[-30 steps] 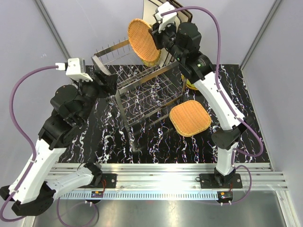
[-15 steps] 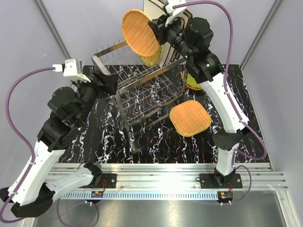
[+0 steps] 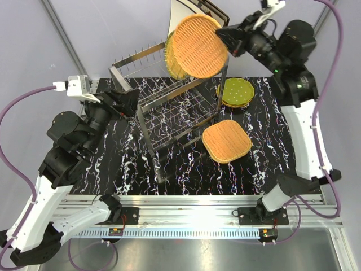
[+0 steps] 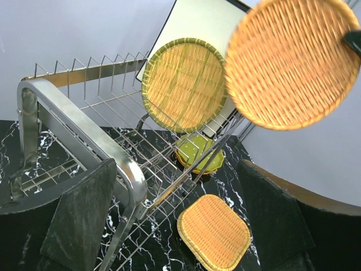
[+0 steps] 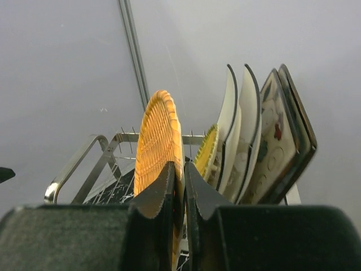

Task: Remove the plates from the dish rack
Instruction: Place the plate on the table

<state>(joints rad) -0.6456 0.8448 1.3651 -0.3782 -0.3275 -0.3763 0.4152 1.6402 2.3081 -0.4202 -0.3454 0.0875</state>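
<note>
We're mid-unload: right claw (image 5: 179, 169) pinching a wicker plate (image 3: 198, 46) by its rim above the rack (image 3: 169, 118), left claw (image 3: 127, 101) spread wide at the rack's frame, so next we'd swing it over and lay it flat by the other wicker one (image 3: 226, 141).

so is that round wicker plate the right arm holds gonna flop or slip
Probably stiff: the round wicker plate looks flat though the right gripper pinches only its rim. Likely light, being woven. The coarse weave should give the jaws grip, so slipping seems unlikely.
</note>
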